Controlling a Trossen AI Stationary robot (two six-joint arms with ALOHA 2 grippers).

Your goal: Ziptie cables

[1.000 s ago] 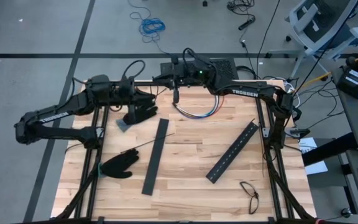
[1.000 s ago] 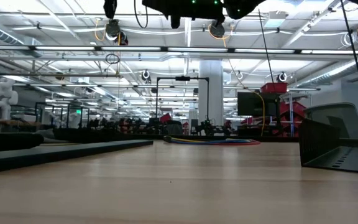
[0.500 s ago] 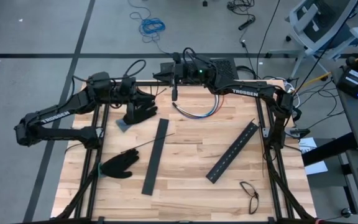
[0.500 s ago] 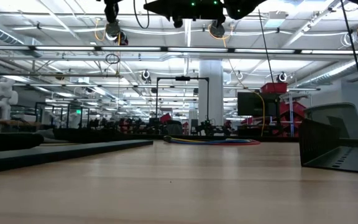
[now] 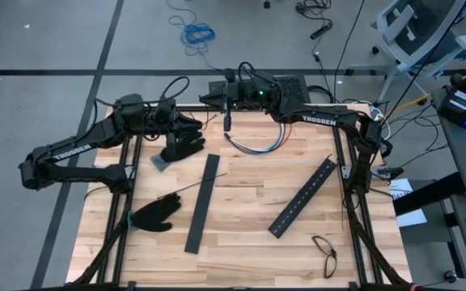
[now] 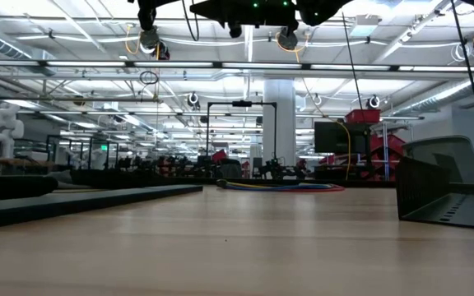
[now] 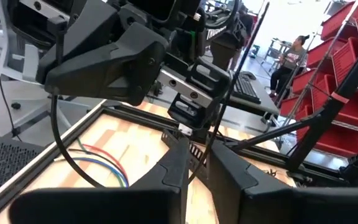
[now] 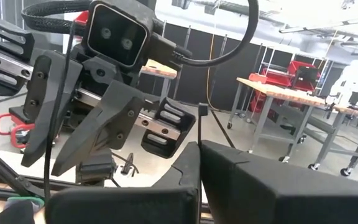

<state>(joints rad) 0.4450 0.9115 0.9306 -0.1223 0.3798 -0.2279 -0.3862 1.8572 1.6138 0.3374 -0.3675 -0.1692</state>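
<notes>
Almost nothing has moved since a second ago. Left gripper [image 5: 194, 129] hangs at the table's far-left edge, fingers seemingly near-closed, a ziptie between them; right gripper [image 5: 227, 121] stays pressed shut on a ziptie [image 8: 199, 124] above the cables [image 5: 257, 145].

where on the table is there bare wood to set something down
Freest is the table wood between the long black bar and the slotted bar. Crowded: the far-left area with the gloves, the zipties and the left end effector, and around the cables.
</notes>
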